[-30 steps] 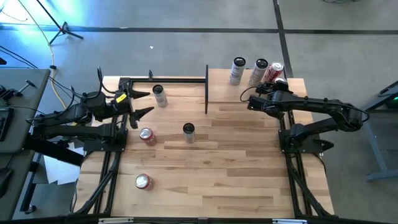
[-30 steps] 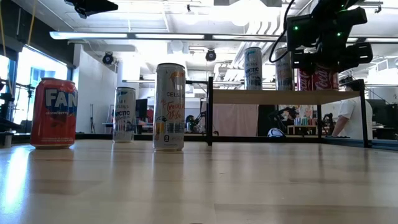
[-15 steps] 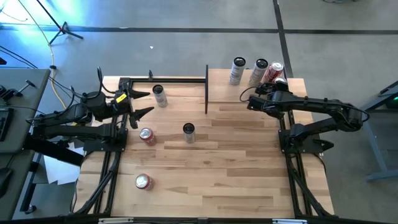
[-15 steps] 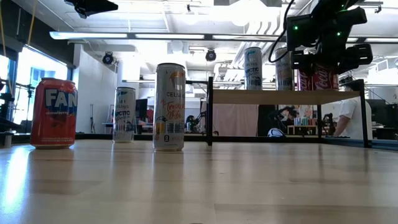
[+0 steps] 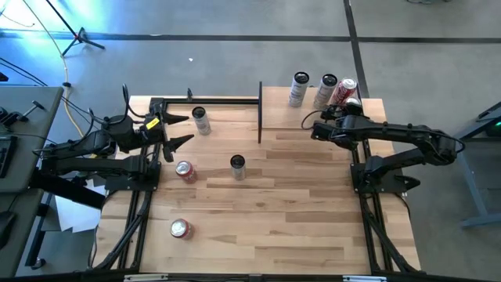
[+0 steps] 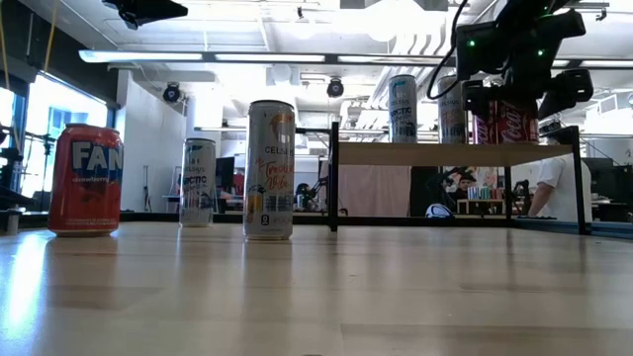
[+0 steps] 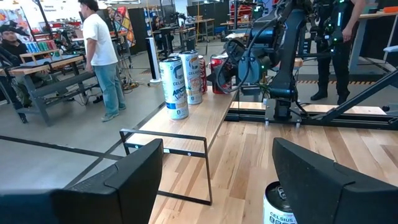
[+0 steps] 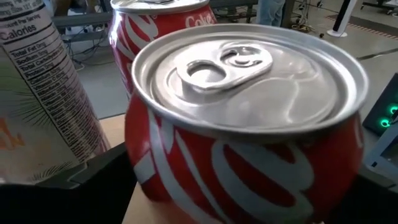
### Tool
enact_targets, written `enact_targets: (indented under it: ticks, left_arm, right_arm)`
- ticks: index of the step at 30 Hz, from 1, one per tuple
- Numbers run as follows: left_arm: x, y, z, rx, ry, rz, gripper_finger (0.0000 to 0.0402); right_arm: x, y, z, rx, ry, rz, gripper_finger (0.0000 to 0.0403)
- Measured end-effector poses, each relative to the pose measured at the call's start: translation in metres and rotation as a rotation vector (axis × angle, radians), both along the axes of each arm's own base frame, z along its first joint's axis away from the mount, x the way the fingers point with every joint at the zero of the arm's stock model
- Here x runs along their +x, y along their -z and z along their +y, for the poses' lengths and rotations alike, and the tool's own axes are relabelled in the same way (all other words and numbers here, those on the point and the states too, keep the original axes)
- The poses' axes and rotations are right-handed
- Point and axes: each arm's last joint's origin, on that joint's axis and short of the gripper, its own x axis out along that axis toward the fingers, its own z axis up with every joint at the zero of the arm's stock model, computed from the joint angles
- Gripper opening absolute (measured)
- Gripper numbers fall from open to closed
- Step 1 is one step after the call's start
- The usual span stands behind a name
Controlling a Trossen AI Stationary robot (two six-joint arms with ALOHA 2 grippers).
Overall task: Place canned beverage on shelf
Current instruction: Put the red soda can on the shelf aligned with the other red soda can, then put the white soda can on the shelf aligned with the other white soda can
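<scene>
I see the right gripper, fingers apart around a red can standing on the shelf; left gripper fingers apart, idle.

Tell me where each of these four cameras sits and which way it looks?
High view: above, looking straight down on the striped wooden tabletop and both dark arms.
Low view: at tabletop height, looking level past the red Fanta can; the right gripper hangs over the light-wood shelf.
Left wrist view: on the left arm, facing the shelf; its own dark fingers show.
Right wrist view: on the right arm, looking slantwise across the top of a red cola can.
All four show that red cola can.
</scene>
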Motion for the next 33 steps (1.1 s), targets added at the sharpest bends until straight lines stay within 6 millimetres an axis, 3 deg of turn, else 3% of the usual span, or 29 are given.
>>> enact_targets:
  ticks: [16, 33]
  left_arm:
    - [0.000, 0.000, 0.000, 0.000, 0.000, 0.000, 0.0280]
    - [0.000, 0.000, 0.000, 0.000, 0.000, 0.000, 0.0280]
  right_arm:
    - [-0.003, 0.001, 0.024, 0.048, -0.051, -0.020, 0.0397]
    - [-0.007, 0.001, 0.063, 0.147, -0.152, -0.080, 0.0397]
